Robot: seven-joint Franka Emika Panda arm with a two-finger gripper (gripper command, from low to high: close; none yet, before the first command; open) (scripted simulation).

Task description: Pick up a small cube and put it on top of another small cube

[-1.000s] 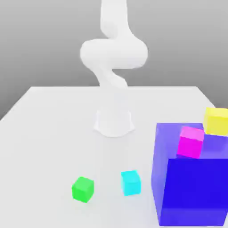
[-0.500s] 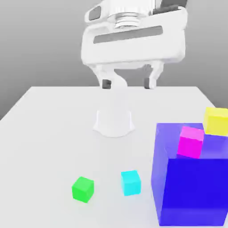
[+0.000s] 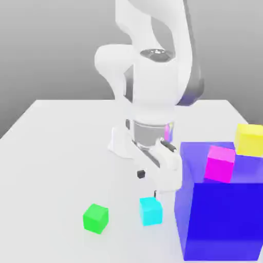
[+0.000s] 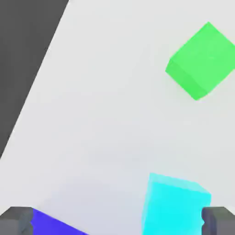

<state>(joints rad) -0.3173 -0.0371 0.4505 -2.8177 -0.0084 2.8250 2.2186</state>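
Observation:
The small cyan cube rests on the white table near the front, with the green cube a short way off toward the exterior view's left. My gripper hangs low, just above and slightly behind the cyan cube, open with nothing held. Its dark fingertips stand well apart. In the hand view the cyan cube lies close to one fingertip, inside the span of the open gripper. The green cube lies farther off on the table.
A large blue block stands right beside the cyan cube on the exterior view's right, carrying a magenta cube and a yellow cube. Its blue edge shows by the other fingertip. The arm's base is behind.
The hand has come down from high above the table to just over the cyan cube and has turned. No cube has moved.

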